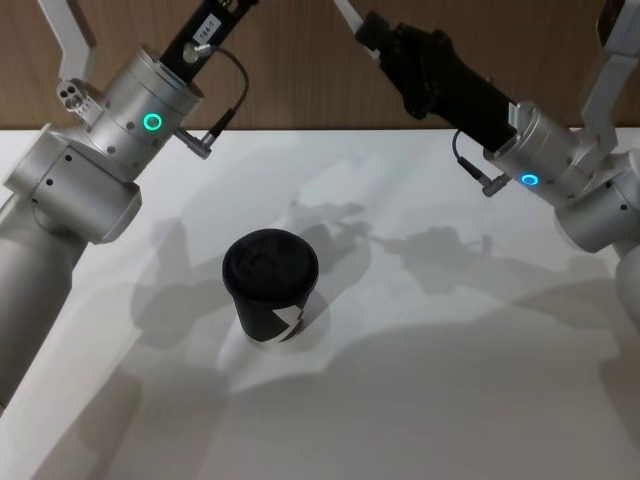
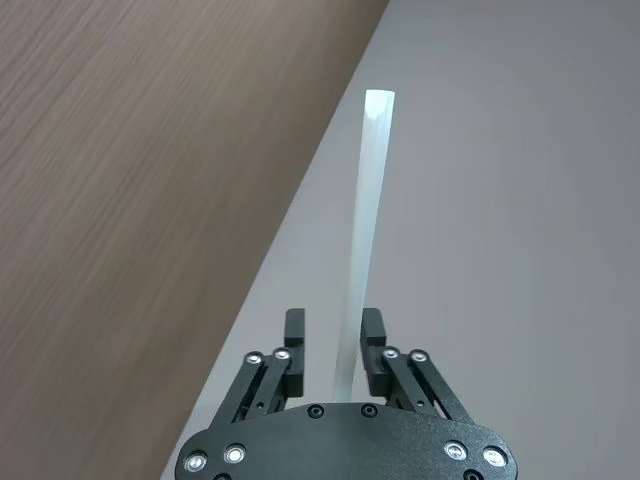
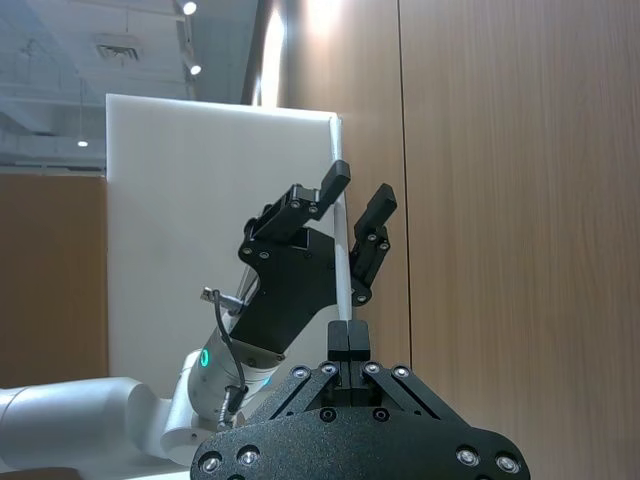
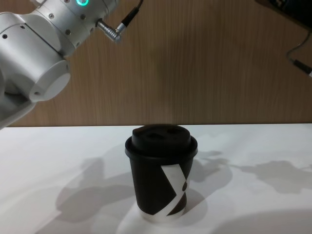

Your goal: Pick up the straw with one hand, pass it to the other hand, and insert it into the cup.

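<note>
The straw (image 2: 365, 220), clenched by the right gripper (image 3: 340, 335) beyond the cup (image 1: 270, 285), runs lengthwise between the parted fingers of the left gripper (image 2: 333, 328).

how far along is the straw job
Pickup looks done: the right gripper is shut on the straw, up off the table. In hand: the handover, with the open left gripper around the straw. To do: left closes, right lets go, straw goes into the cup.
</note>
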Controlling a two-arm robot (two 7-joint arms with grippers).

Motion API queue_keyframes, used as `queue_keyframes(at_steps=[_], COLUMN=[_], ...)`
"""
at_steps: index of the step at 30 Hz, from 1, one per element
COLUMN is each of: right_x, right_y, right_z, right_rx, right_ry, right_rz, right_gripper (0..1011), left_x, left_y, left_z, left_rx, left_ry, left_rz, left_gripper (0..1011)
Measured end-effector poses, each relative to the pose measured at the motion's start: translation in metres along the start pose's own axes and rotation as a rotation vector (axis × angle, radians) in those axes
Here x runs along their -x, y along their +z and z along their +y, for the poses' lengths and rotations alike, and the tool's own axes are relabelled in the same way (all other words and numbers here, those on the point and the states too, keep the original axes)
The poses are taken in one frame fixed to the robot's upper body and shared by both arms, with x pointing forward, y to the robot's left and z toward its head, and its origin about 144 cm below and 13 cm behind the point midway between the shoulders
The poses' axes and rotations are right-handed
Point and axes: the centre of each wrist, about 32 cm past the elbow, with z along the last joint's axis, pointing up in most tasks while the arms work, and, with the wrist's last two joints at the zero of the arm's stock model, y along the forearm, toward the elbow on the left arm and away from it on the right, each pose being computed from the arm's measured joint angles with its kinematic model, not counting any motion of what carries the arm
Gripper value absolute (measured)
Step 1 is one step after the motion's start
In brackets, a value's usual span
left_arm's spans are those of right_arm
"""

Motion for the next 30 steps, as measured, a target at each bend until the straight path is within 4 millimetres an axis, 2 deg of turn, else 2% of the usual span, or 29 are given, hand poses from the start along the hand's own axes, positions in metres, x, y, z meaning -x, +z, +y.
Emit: queue_keyframes(at_steps=[9, 17, 24, 25, 26, 27, 28, 30], right_x=[0.0, 0.0, 0.0, 0.0, 0.0, 0.0, 0.0, 0.0], right_y=[0.0, 0.0, 0.0001, 0.0, 0.0, 0.0, 0.0, 0.0], right_z=[0.0, 0.0001, 0.0, 0.0, 0.0, 0.0, 0.0, 0.0], right_rx=[0.0, 0.0, 0.0, 0.0, 0.0, 0.0, 0.0, 0.0], right_ry=[0.0, 0.0, 0.0, 0.0, 0.0, 0.0, 0.0, 0.0], right_rz=[0.0, 0.0, 0.0, 0.0, 0.0, 0.0, 0.0, 0.0], right_gripper=[1, 3, 158, 222, 222, 277, 277, 346], left_x=[0.0001, 0.0016, 0.0047, 0.0054, 0.0056, 0.0059, 0.0064, 0.0073], left_y=[0.0015, 0.0017, 0.0024, 0.0024, 0.0024, 0.0024, 0.0025, 0.0028], left_z=[0.0014, 0.0026, 0.0038, 0.0041, 0.0043, 0.0044, 0.0046, 0.0055], left_rx=[0.006, 0.012, 0.023, 0.024, 0.024, 0.024, 0.024, 0.023], left_ry=[0.009, 0.011, 0.015, 0.016, 0.017, 0.018, 0.018, 0.024], left_rz=[-0.01, -0.009, -0.01, -0.012, -0.013, -0.014, -0.015, -0.022], left_gripper=[81, 14, 6, 5, 5, 5, 6, 5])
